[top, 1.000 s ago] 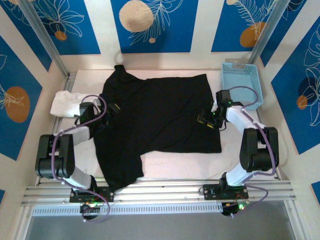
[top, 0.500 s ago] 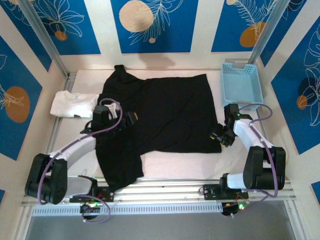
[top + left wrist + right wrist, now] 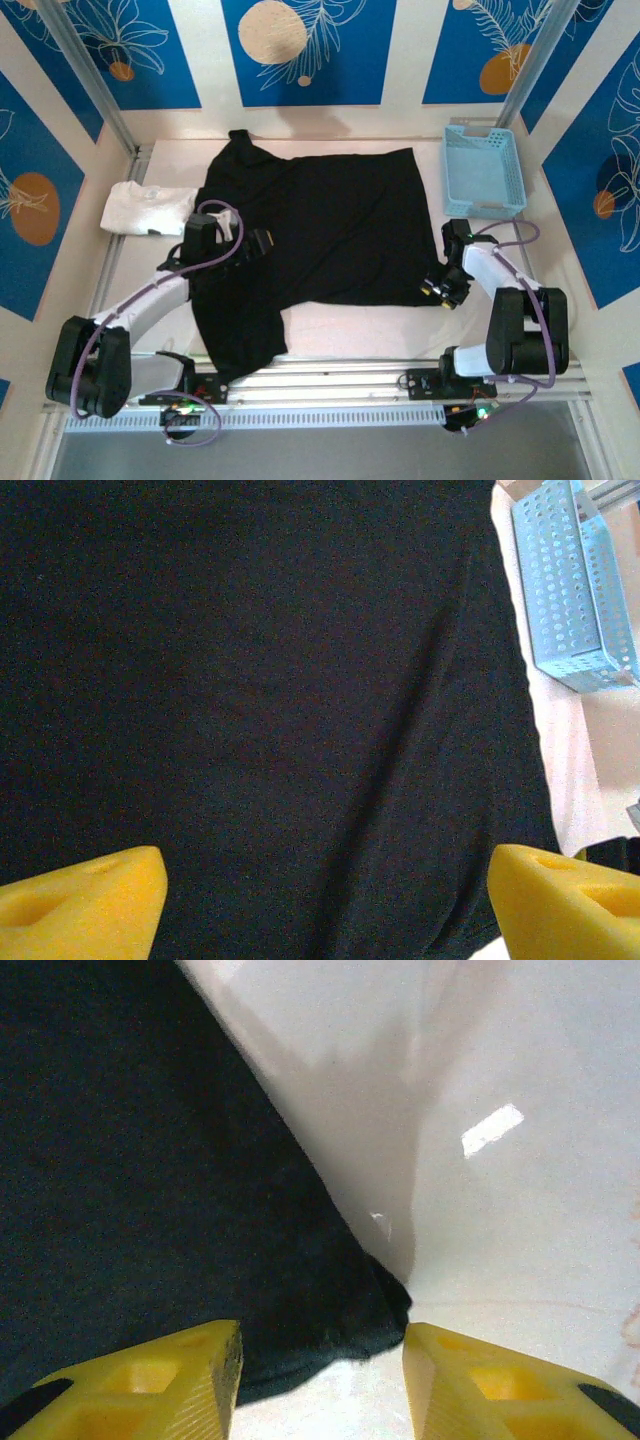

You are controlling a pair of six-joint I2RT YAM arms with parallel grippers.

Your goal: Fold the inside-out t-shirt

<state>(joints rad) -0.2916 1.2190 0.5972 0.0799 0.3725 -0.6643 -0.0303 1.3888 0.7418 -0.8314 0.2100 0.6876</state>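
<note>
Flat black t-shirt (image 3: 330,225), long axis crosswise, hem (image 3: 428,225) rightward.

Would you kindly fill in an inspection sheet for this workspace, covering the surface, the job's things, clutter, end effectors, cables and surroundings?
Surface: white table, with a bare strip along the near side.
Job's things: black t-shirt spread flat, one sleeve trailing toward the near-left edge.
Clutter: folded white t-shirt at the left; light-blue basket at the far right, apparently empty.
End effectors: left end effector open above the black cloth, holding nothing; right end effector closing on the shirt's near-right corner.
Cables: purple cables looped at both wrists, no snag seen.
Surroundings: blue-and-cream patterned panels; metal rail at the near edge.
</note>
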